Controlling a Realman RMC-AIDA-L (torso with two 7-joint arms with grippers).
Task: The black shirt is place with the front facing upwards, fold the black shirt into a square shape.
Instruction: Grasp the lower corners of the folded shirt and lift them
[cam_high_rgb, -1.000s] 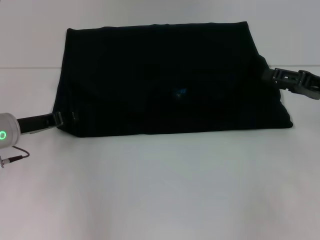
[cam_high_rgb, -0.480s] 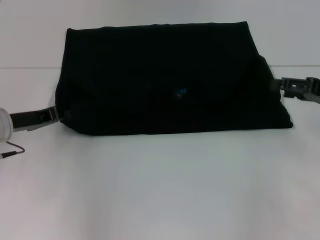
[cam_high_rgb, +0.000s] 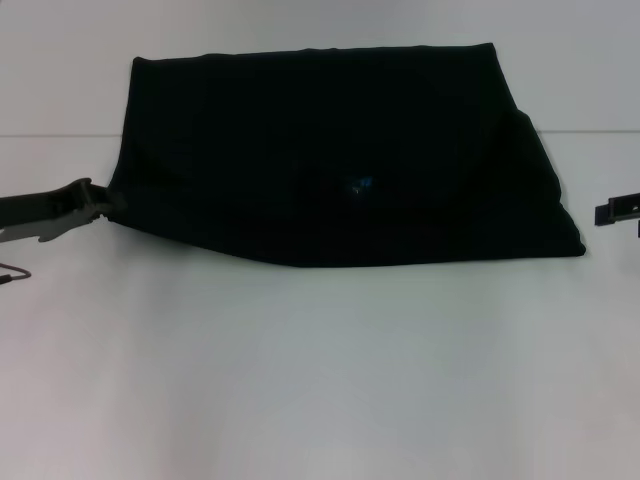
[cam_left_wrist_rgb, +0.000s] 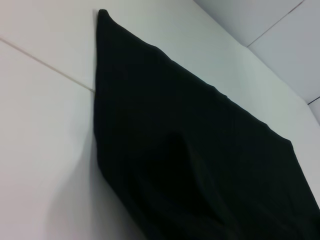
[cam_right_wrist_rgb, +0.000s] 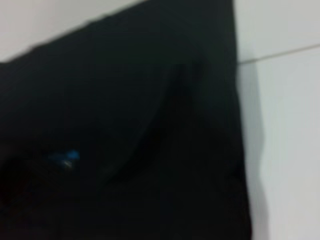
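The black shirt (cam_high_rgb: 320, 150) lies folded into a wide band across the far half of the white table, with a small blue neck label (cam_high_rgb: 358, 185) showing near its middle. My left gripper (cam_high_rgb: 100, 198) is at the shirt's left edge, shut on its near-left corner, which is raised so the near edge slants up toward it. My right gripper (cam_high_rgb: 605, 211) hangs at the right border of the head view, apart from the shirt's right edge. The left wrist view shows black shirt (cam_left_wrist_rgb: 200, 150) cloth close up. In the right wrist view the shirt (cam_right_wrist_rgb: 125, 125) and its label (cam_right_wrist_rgb: 64, 157) are visible.
The white table (cam_high_rgb: 320, 380) stretches bare from the shirt to its front edge. A thin seam (cam_high_rgb: 50, 134) crosses the tabletop behind the left arm. A thin cable (cam_high_rgb: 12, 273) trails by the left arm.
My left gripper moved back and up, drawing the shirt's near-left corner with it. My right gripper pulled away to the right, leaving the shirt's right side lying still.
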